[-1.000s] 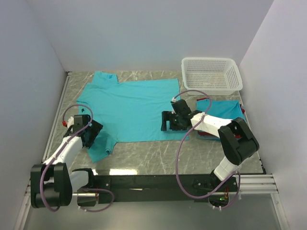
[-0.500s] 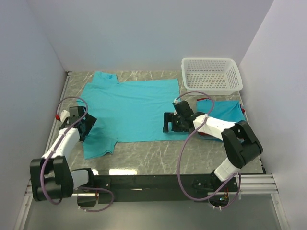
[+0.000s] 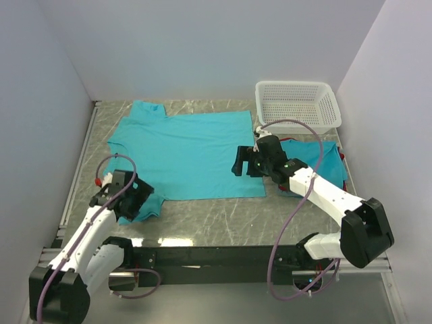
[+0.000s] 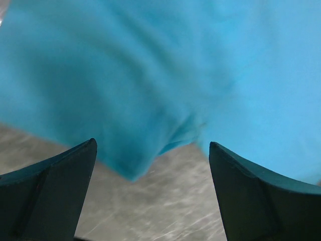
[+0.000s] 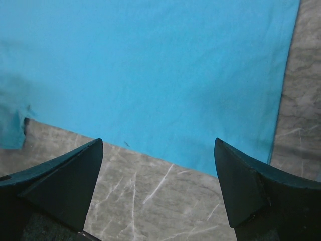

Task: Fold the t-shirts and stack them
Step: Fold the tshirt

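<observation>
A teal t-shirt [image 3: 185, 152] lies spread flat on the marble table [image 3: 202, 216], collar at the far left. My left gripper [image 3: 135, 196] is open and empty above its near-left sleeve [image 3: 145, 208]. In the left wrist view the sleeve tip [image 4: 133, 165] hangs between the fingers of the left gripper [image 4: 151, 145]. My right gripper [image 3: 241, 162] is open and empty over the shirt's near-right hem. The right wrist view shows the shirt [image 5: 150, 65] and bare table between the fingers of the right gripper [image 5: 158, 141]. A folded teal shirt [image 3: 316, 156] lies at the right with a bit of red under it.
A white mesh basket [image 3: 297, 104] stands at the back right, just behind the folded shirt. Grey walls close in the left, back and right sides. A black rail [image 3: 216, 255] runs along the near edge.
My left arm moved a short way over the near-left sleeve. My right gripper rose almost straight up over the hem, and its arm stretched out.
</observation>
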You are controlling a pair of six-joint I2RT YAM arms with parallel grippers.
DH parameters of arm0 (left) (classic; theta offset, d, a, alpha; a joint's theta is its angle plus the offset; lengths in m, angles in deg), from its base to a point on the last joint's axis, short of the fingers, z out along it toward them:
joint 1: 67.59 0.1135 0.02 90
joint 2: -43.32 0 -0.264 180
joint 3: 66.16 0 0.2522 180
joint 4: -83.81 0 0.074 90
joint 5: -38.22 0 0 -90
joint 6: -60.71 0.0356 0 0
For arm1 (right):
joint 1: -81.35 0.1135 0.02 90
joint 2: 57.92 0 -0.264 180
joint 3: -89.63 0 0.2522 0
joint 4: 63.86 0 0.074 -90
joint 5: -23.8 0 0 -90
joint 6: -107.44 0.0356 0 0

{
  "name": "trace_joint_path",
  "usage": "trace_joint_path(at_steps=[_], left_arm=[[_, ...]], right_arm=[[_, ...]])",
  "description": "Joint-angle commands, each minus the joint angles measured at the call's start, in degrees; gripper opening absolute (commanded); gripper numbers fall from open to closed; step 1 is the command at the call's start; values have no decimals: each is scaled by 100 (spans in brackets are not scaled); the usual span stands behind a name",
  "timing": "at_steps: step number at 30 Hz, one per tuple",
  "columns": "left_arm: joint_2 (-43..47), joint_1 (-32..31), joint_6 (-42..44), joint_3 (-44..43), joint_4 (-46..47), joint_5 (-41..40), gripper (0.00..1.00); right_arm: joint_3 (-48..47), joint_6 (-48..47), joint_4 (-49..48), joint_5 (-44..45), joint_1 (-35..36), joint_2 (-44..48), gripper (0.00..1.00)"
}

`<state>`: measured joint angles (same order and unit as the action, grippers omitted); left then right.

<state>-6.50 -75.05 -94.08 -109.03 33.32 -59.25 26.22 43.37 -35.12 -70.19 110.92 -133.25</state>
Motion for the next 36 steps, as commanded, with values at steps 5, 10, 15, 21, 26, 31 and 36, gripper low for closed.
trace_joint_path(at_steps=[5, 10, 15, 21, 26, 31, 36], left_arm=[[123, -326, -1149, -25, -1213, -984, 99], [-396, -326, -1299, 290, -986, -739, 99], [-265, -326, -1641, 590, -880, -1090, 86], [-282, -300, -1730, 695, -670, -1363, 60], [-712, -256, -1686, 546, -607, -1521, 35], [-555, -256, -1607, 590, -616, -1442, 0], [287, -256, -1712, 467, -906, -1678, 0]], right_arm=[[105, -36, 40, 30, -205, 1, 97], [166, -53, 22, -145, -451, -8, 98], [201, -44, -4, -418, -627, -61, 98], [236, -53, 22, -428, -627, -149, 98], [254, -71, 75, -296, -653, -70, 98], [280, -53, 119, -225, -671, -70, 98], [359, -1, 540, 55, -671, 44, 98]])
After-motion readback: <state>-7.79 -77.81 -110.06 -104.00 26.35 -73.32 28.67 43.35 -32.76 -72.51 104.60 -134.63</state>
